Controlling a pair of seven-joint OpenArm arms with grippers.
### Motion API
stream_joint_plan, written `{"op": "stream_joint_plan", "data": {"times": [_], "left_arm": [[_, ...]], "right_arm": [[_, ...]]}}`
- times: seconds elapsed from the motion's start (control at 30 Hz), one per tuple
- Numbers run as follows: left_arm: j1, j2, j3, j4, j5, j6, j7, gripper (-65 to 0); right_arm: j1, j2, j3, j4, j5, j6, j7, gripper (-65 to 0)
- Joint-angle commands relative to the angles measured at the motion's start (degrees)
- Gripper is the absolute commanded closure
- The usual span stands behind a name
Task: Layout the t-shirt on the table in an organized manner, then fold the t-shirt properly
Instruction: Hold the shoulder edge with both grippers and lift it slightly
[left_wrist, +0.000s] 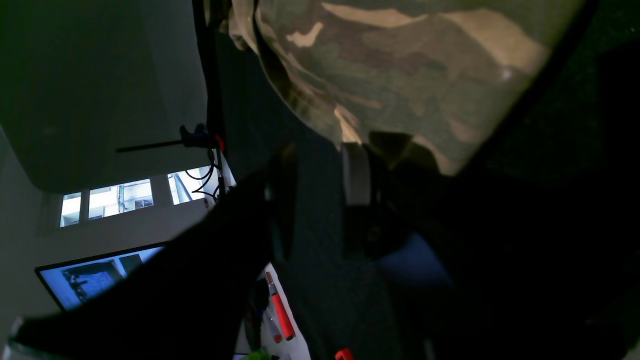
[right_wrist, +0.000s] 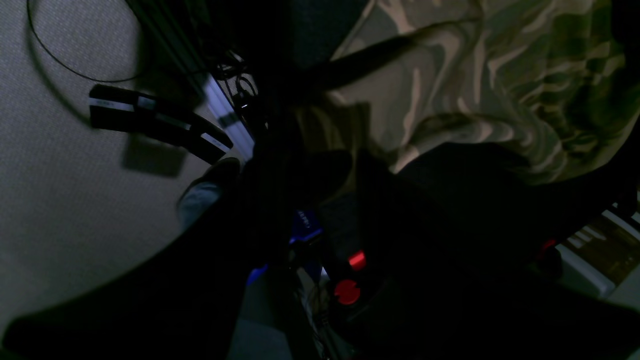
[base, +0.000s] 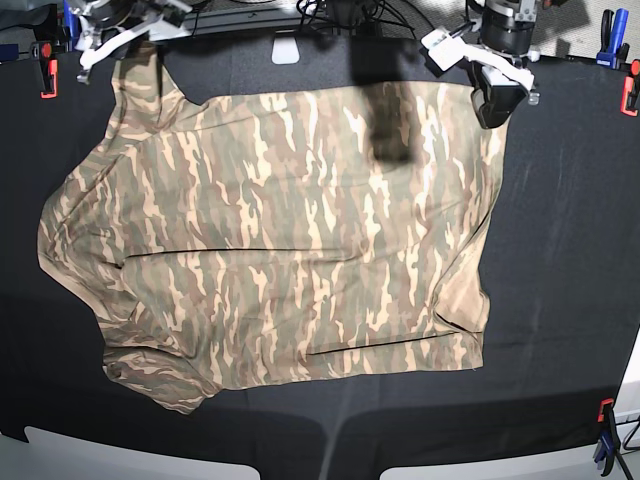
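The camouflage t-shirt (base: 290, 240) lies spread over the black table (base: 560, 300), with folds along its left side and lower hem. My left gripper (base: 492, 108) hovers at the shirt's far right corner. In the left wrist view the left gripper (left_wrist: 320, 165) is open; bare table shows between the fingers, and the shirt (left_wrist: 400, 65) edge lies just beside the pale finger pad (left_wrist: 356, 175). My right gripper (base: 138, 40) is at the shirt's far left corner. In the dim right wrist view the right gripper (right_wrist: 320, 150) has its fingers apart around the edge of the shirt (right_wrist: 475, 85).
Red clamps (base: 45, 75) (base: 628, 95) and a blue clamp (base: 605, 45) grip the table's far edge, and another clamp (base: 603, 440) sits at the near right. A white object (base: 287, 50) lies behind the shirt. A laptop screen (left_wrist: 90, 280) and a red-handled tool (left_wrist: 280, 310) are off the table.
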Motion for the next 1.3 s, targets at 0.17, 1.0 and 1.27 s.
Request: {"op": "stream_joint_plan", "data": {"times": [0.17,1.0,1.27], "left_arm": [[0.0,-0.6,-0.1,0.9,1.3,1.0,-0.2,-8.9],[5.0,-1.4,0.0,0.9,-2.5,-4.8,-1.9,-10.4],[2.5,-1.4,0.0,0.9,-2.4,-4.7,-4.0,-16.2]], "right_arm": [[-0.5,0.6,0.3,0.6,-0.5,-0.9,0.5,0.0],[-0.3,0.6,0.3,0.6,-0.6,-3.2,0.4,0.0],[-0.3,0.6,0.3,0.6,-0.6,-3.2,0.4,0.0]]}}
